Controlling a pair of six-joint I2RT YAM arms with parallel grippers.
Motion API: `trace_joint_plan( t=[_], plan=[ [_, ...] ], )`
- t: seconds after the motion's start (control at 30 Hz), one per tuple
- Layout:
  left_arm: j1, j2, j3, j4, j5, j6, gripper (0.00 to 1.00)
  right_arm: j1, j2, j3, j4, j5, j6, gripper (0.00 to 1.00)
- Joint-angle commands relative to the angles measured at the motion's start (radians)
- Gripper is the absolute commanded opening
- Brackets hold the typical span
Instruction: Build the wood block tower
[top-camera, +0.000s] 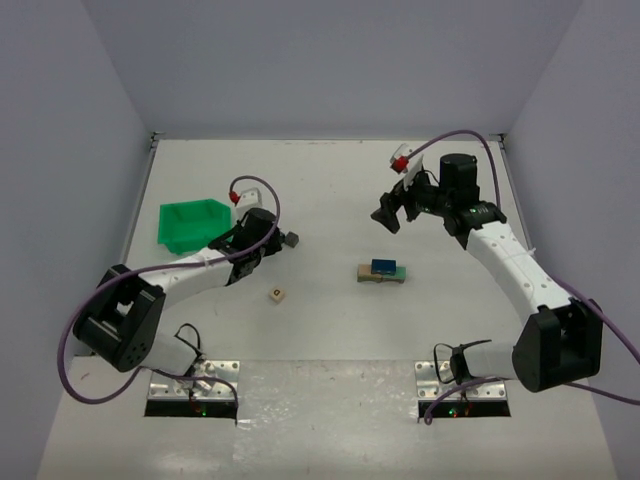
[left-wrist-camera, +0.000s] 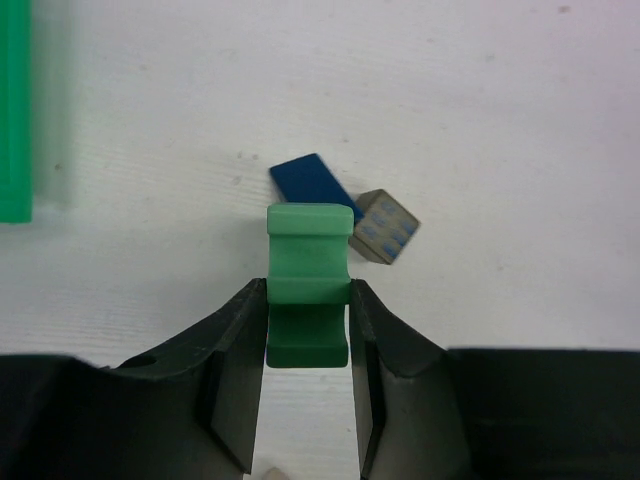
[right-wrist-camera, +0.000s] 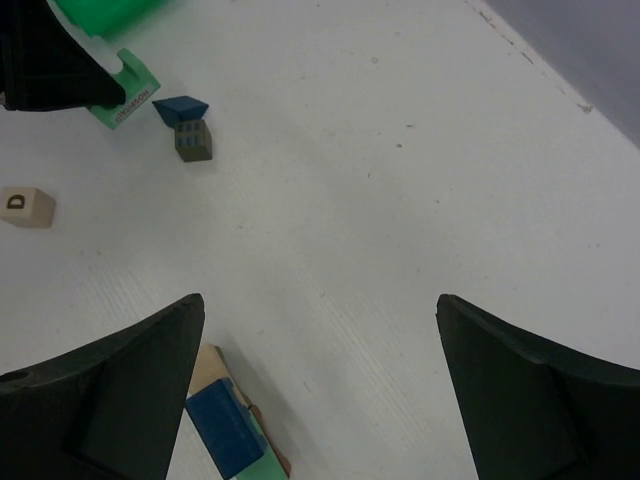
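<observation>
The wood block tower (top-camera: 381, 271) is a low stack at the table's middle: a tan bar, a green piece and a blue block on top. It also shows at the bottom left of the right wrist view (right-wrist-camera: 228, 432). My left gripper (top-camera: 272, 238) (left-wrist-camera: 308, 290) is shut on a green notched block (left-wrist-camera: 308, 240), low over the table next to the bin. Just beyond it lie a flat blue piece (left-wrist-camera: 315, 184) and a grey cube with blue dots (left-wrist-camera: 384, 227). My right gripper (top-camera: 392, 212) (right-wrist-camera: 320, 300) is wide open and empty, raised behind the tower.
A green plastic bin (top-camera: 190, 225) stands at the left; its edge shows in the left wrist view (left-wrist-camera: 14, 110). A tan letter cube marked D (top-camera: 277, 295) (right-wrist-camera: 25, 207) lies alone in front of the left gripper. Grey walls close in the table.
</observation>
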Motion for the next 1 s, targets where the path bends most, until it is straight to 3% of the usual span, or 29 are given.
trace_joint_plan(
  t=[0.0, 0.2, 0.33, 0.37, 0.43, 0.5, 0.6, 0.67, 0.83, 0.97],
  plan=[
    [0.008, -0.164, -0.080, 0.249, 0.187, 0.082, 0.00, -0.008, 0.003, 0.072, 0.054, -0.080, 0.167, 0.99],
    [0.006, -0.422, -0.232, 0.532, 0.480, 0.162, 0.00, -0.009, 0.024, 0.147, 0.101, -0.359, 0.413, 0.99],
    [0.006, -0.580, -0.383, 0.799, 0.690, 0.185, 0.00, -0.010, 0.000, 0.061, 0.362, -0.590, 0.711, 0.99],
    [0.006, -0.618, -0.404, 0.885, 0.746, 0.180, 0.00, -0.006, -0.006, 0.039, 0.502, -0.627, 0.773, 0.99],
    [0.006, -0.644, -0.437, 0.945, 0.776, 0.175, 0.00, 0.010, -0.022, -0.041, 0.663, -0.675, 0.937, 0.99],
    [0.006, -0.657, -0.456, 0.990, 0.802, 0.171, 0.00, 0.046, -0.056, -0.082, 0.740, -0.644, 0.963, 0.99],
    [0.006, -0.658, -0.493, 1.102, 0.883, 0.137, 0.00, 0.185, -0.098, -0.090, 0.586, -0.514, 0.831, 0.99],
    [0.006, -0.645, -0.494, 1.132, 0.900, 0.119, 0.00, 0.211, -0.106, -0.103, 0.601, -0.478, 0.844, 0.99],
    [0.005, -0.618, -0.510, 1.253, 0.914, 0.053, 0.00, 0.246, -0.088, -0.235, 0.971, -0.495, 1.042, 0.95],
    [0.005, -0.604, -0.520, 1.327, 0.920, 0.010, 0.00, 0.284, -0.050, -0.240, 1.022, -0.479, 1.032, 0.85]
  ],
)
